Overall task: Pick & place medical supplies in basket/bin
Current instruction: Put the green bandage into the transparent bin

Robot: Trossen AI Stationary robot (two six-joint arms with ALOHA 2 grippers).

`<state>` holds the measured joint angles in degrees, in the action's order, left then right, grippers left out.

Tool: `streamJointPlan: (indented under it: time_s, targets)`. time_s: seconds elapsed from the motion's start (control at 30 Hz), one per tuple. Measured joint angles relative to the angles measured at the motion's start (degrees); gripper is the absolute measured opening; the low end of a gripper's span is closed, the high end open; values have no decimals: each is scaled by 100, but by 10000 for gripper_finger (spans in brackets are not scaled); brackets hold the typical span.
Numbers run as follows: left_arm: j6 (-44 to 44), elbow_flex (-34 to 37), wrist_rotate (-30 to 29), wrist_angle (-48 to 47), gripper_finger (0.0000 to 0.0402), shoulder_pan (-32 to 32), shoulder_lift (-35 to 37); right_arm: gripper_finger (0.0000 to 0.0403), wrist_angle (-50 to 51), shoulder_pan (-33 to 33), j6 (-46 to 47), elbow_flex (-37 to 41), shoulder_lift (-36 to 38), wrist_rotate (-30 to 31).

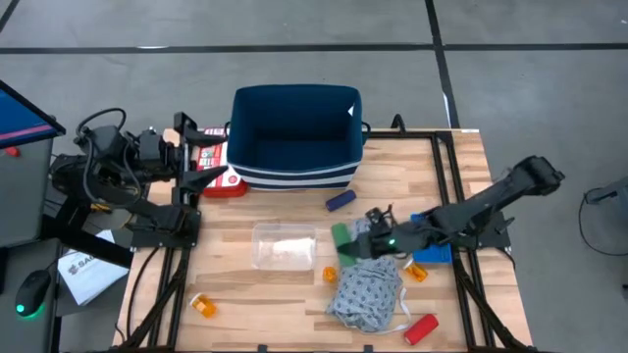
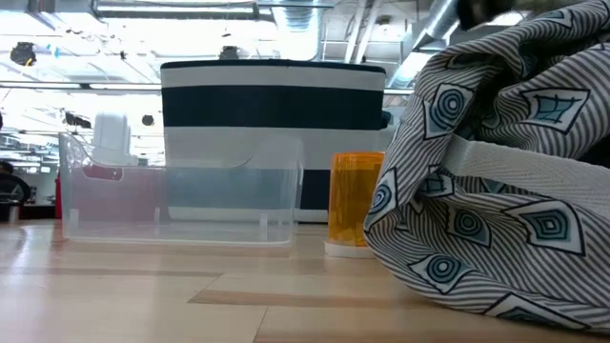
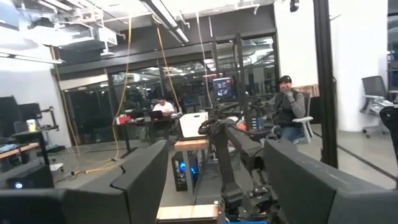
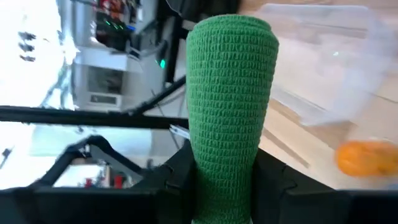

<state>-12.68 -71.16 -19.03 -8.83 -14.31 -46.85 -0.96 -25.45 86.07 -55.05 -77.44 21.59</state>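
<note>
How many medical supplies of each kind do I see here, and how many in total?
Green cylinder: 1
Blue cylinder: 1
Red cylinder: 1
Orange pill bottles: 3
Grey patterned cloth: 1
Total: 7

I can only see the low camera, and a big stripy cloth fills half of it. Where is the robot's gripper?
Observer: The right gripper is at the cloth's edge nearest the basket, shut on a green roll.
Operator: Are there more rolls?
Observer: Yes. A blue roll lies between the basket and the cloth.
Operator: Any others?
Observer: A red roll lies right of the cloth, near the table's front edge. The left gripper waits at the table's left edge, beside the basket.
</note>
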Motion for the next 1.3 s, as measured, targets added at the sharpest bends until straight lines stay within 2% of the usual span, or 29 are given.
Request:
streamJointPlan:
  time_s: [0.2,0.5,0.67,0.87,1.1,1.3]
  targets:
    - [-12,-2,1,-103,253,-219,0,102,-1012,172,-42,-291,-939,299]
    - [-39,-2,1,-368,253,-542,0,102,-1161,354,-157,-1346,-2173,239]
    - [-45,-2,1,-424,253,-675,0,102,-391,341,257,-1777,-2723,222]
    - [-51,-7,2,-495,253,-798,0,102,-71,435,399,-2380,-3337,246]
    - [-40,-7,1,-537,253,-936,0,102,1249,509,585,-2645,-3399,387]
    - [-38,-7,1,-536,253,-951,0,102,1378,529,606,-2686,-3371,353]
